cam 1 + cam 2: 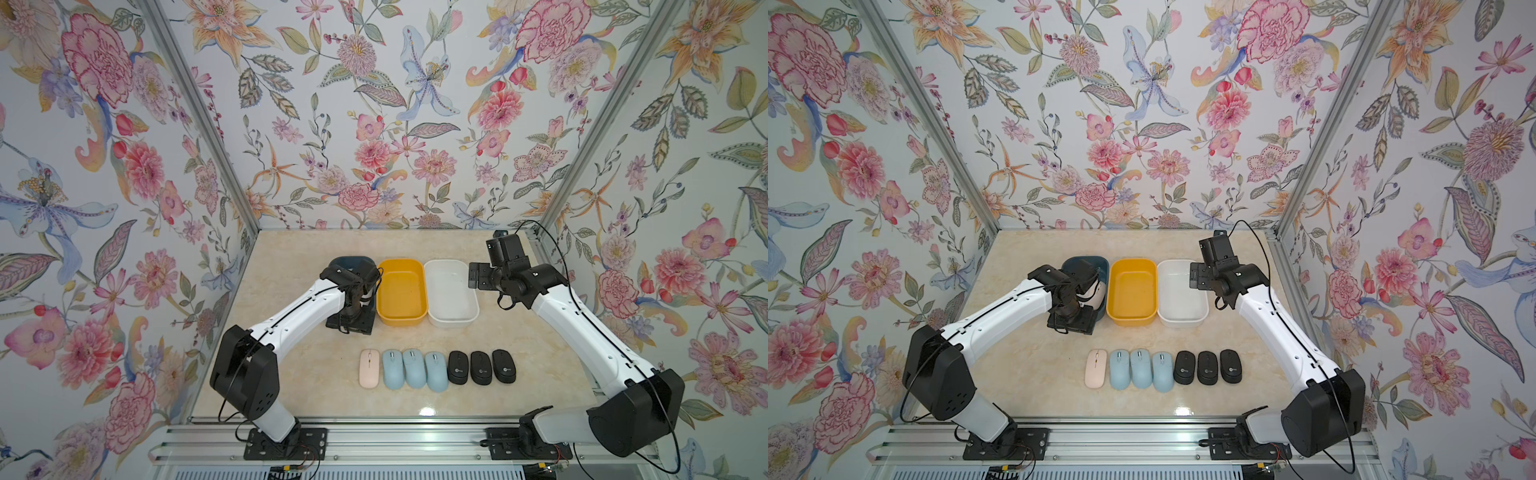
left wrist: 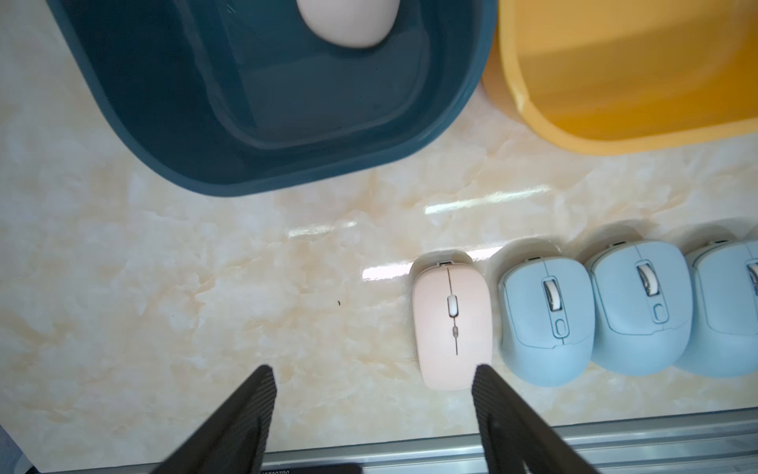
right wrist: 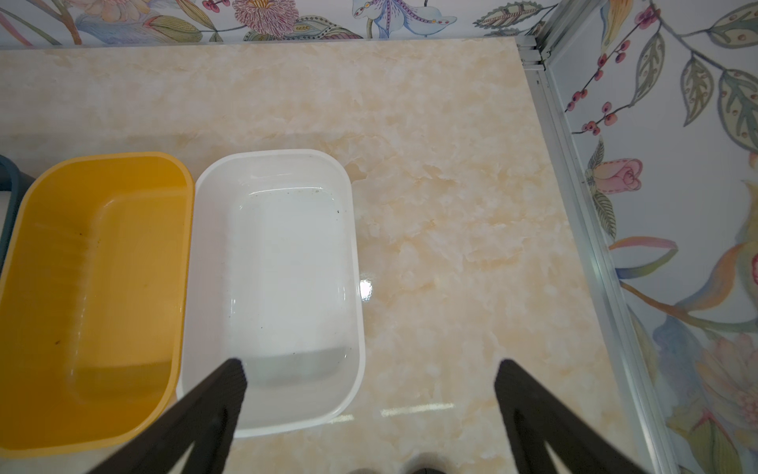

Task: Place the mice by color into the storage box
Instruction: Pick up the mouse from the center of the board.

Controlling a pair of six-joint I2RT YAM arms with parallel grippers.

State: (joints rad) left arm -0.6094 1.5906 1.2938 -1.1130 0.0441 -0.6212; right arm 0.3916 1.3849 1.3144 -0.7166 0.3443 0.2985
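Hands spread, empty: left hand (image 2: 371,375) near blue bin (image 2: 287,176), right hand (image 3: 369,369).

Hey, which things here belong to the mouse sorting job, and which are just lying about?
Job: pink mouse in the row; second pink mouse inside the dark blue box; three light blue mice; three black mice; yellow box; white box.
Just there: floral walls; metal rail.

No legible text found. Black mice (image 1: 481,368): each bears a white round logo (image 1: 1209,370), too small to read. Dark strip (image 2: 311,469) in the left wrist view: cut-off characters, unreadable.
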